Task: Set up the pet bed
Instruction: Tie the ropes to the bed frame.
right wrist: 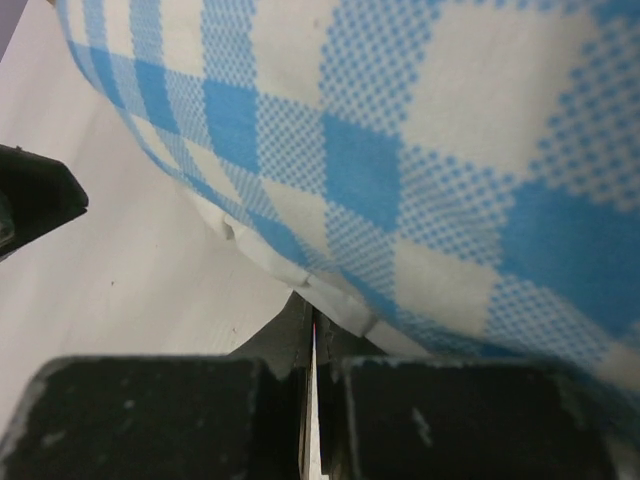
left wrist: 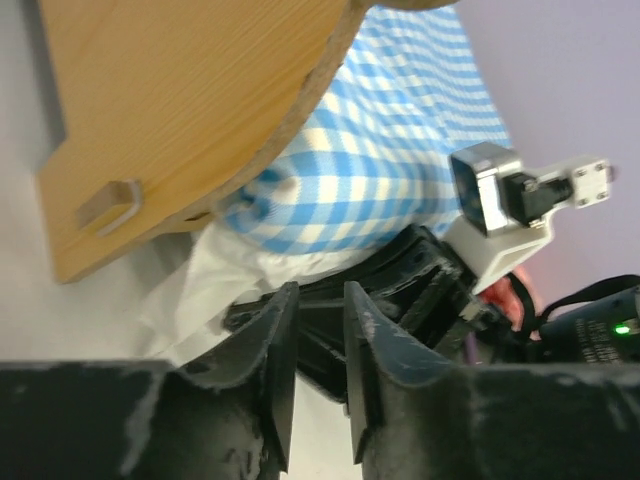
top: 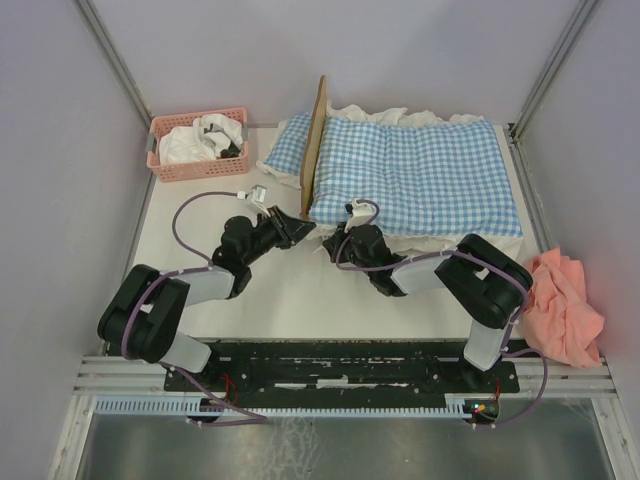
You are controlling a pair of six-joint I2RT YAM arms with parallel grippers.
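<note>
Pet bed [top: 317, 150] sits at the back right of the table with its headboard upright and the gingham bedding [top: 420, 170] spread over the frame beside it. My right gripper [right wrist: 312, 330] is clamped tight at the bedding's white hem near the headboard, probably to tug it straight. Can't tell if it's got cloth. Left gripper [left wrist: 317, 310] hovers at the headboard's near corner, barely cracked, empty.

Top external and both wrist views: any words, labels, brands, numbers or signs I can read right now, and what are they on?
None: no readable text in any view.
Pet bed headboard, gingham bedding and pink basket: unmarked.
Camera module on the right arm: no legible label.
Green light beside it: a lamp, not a sign.
</note>
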